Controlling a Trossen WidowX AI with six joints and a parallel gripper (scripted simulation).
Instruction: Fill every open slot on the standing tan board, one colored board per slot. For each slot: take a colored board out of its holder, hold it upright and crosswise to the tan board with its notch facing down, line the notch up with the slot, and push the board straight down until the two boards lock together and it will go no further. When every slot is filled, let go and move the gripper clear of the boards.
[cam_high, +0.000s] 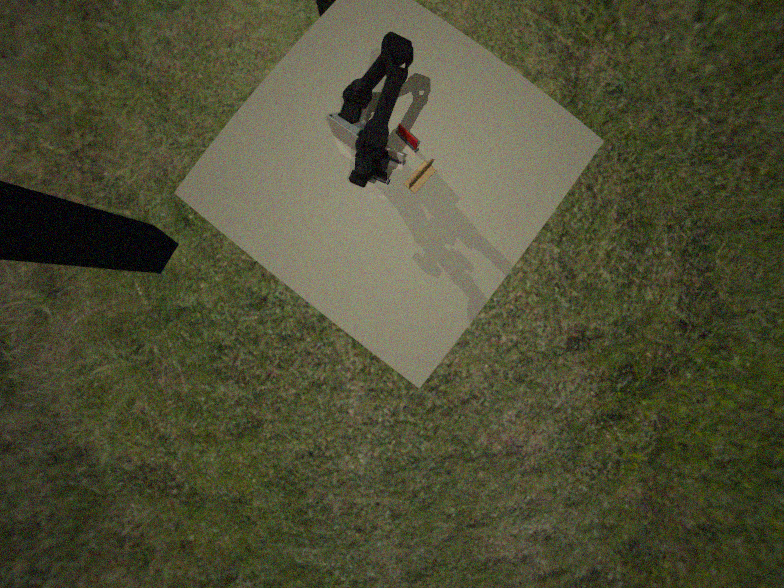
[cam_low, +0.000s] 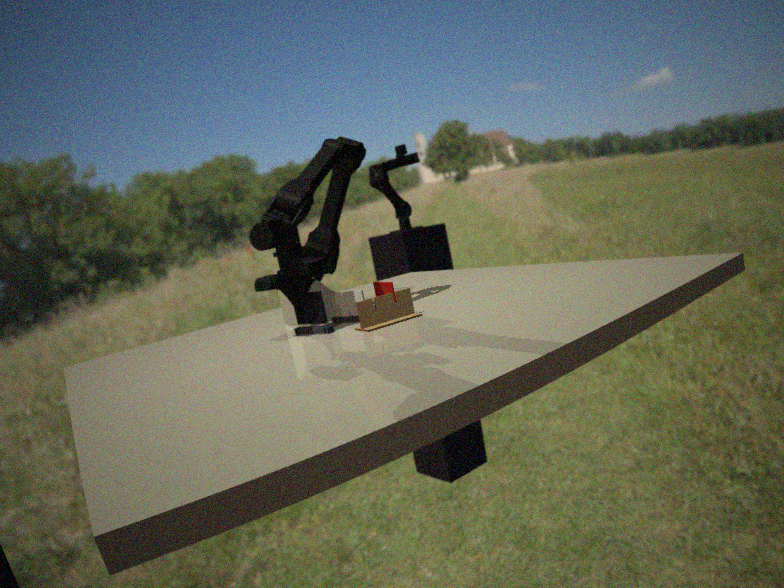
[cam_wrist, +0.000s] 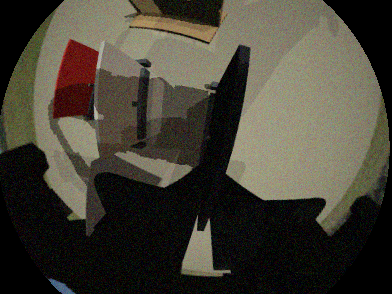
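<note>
The tool (cam_high: 378, 172) (cam_low: 306, 289) (cam_wrist: 206, 167) is gripping a dark board (cam_wrist: 231, 110), which is standing upright between its closed fingers. A pale panel (cam_wrist: 117, 90) is standing beside it in the wrist view. Beyond that, the red board (cam_high: 408, 136) (cam_low: 383, 289) (cam_wrist: 75, 80) is standing near the tan board (cam_high: 421, 175) (cam_low: 386, 309) (cam_wrist: 172, 26), which is resting upright on the surface (cam_high: 316, 253) (cam_low: 272, 411) (cam_wrist: 300, 125).

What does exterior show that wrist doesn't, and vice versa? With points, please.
Only exterior: second arm (cam_low: 393, 189) on its black box (cam_low: 411, 250), house (cam_low: 500, 145), tan board's slotted top edge.

Only wrist: the narrow gap behind the fingertips, with the gripper (cam_low: 305, 292) (cam_wrist: 206, 167) shut on the black board's near end.

Both: gripper, black board (cam_low: 311, 308) (cam_wrist: 231, 115), tan board (cam_low: 385, 310) (cam_wrist: 200, 10), red board (cam_low: 383, 289) (cam_wrist: 75, 75).
</note>
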